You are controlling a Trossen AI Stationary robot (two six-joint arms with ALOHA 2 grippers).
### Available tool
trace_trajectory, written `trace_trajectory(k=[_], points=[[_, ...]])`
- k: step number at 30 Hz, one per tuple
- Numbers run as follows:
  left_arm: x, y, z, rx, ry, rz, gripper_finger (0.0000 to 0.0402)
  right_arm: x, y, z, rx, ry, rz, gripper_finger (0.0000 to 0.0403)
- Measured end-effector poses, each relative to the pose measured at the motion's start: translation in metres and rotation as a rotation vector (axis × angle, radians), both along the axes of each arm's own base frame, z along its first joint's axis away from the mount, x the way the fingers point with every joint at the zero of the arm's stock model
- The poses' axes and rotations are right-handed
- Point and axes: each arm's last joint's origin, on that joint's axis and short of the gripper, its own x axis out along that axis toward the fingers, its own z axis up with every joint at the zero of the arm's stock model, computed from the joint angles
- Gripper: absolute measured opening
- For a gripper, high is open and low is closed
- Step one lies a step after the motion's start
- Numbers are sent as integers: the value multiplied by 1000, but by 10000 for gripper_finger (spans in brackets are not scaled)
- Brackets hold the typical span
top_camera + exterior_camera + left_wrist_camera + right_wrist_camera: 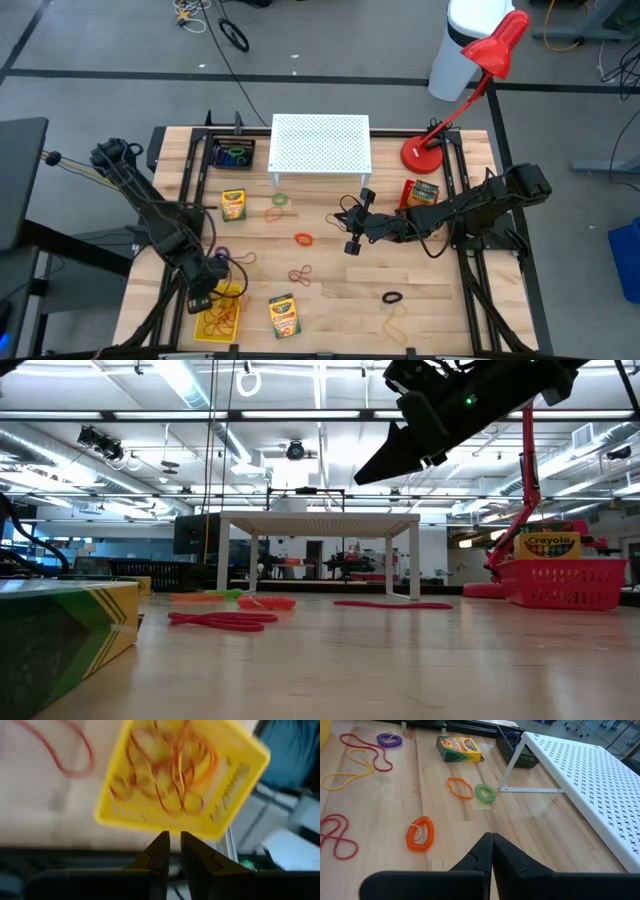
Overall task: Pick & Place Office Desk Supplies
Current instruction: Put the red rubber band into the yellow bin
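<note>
My left gripper point(205, 292) hovers over the yellow basket point(220, 316) at the near left. In the left wrist view its fingers point(175, 842) stand a narrow gap apart with nothing between them, above the basket's rim point(150, 817). The basket holds red and yellow rubber bands point(172, 775). My right gripper point(352, 243) hangs shut and empty over mid-table, above a red rubber band point(420, 833). Crayon boxes point(233, 204) point(284, 315) lie flat on the wood. Green point(485, 793), orange point(459, 788), purple point(389, 740) and black point(392, 297) loops lie loose.
A white perforated stand point(320, 143) stands at the far middle, with a black basket point(232, 155) to its left. A red lamp point(425, 155) and a red basket holding a crayon box point(422, 192) are at the far right. Loose rubber bands point(301, 274) point(395, 322) lie near the front.
</note>
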Motion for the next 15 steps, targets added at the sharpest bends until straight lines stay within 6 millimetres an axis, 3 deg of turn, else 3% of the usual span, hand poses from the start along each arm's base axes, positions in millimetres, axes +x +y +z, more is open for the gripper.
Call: trace_trajectory(k=[6, 11, 15], points=[[-5, -9, 10, -61, 36, -42, 8, 0, 0, 0, -3, 2, 2, 17], [-1, -11, 18, 9, -90, 45, 7, 0, 0, 0, 0, 4, 11, 17], [6, -8, 19, 14, -110, 174, 36, 0, 0, 0, 1, 5, 12, 17]])
